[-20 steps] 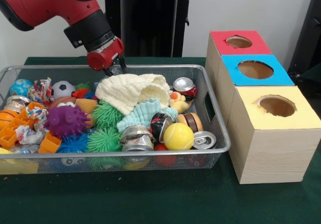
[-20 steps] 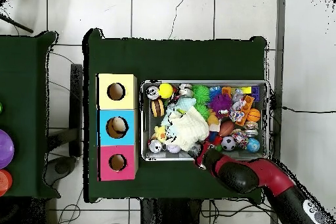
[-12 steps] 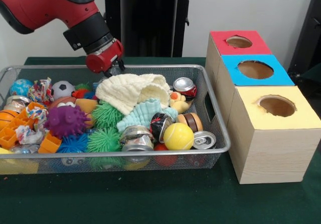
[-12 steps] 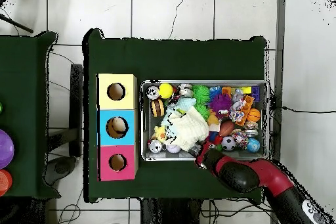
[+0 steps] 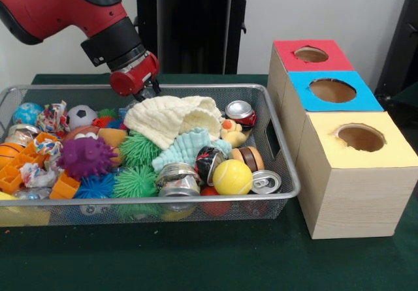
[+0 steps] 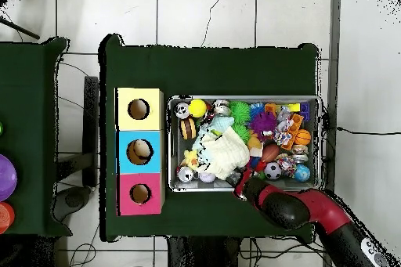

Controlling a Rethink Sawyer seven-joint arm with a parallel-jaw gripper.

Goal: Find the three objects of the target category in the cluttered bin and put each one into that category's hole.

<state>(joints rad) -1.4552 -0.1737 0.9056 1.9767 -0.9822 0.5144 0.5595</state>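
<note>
Tool [image 5: 145,95] hung at the far rim of the wire bin [image 5: 282,173], tips down at the cream cloth's [image 5: 171,118] far edge; couldn't tell if clenched or released, tips hidden by cloth and rim. Cloth draped over the pile's middle, probably covering items, so likely being approached to clear it. Target category unclear; cans [image 5: 177,179], balls and spiky toys lay mixed in the bin. Three hole boxes [image 5: 333,90] stood just beside the bin on the desk [image 5: 196,258].

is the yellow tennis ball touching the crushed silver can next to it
Touching. The front view shows the yellow tennis ball pressed against the crushed silver can, no gap between them.
</note>
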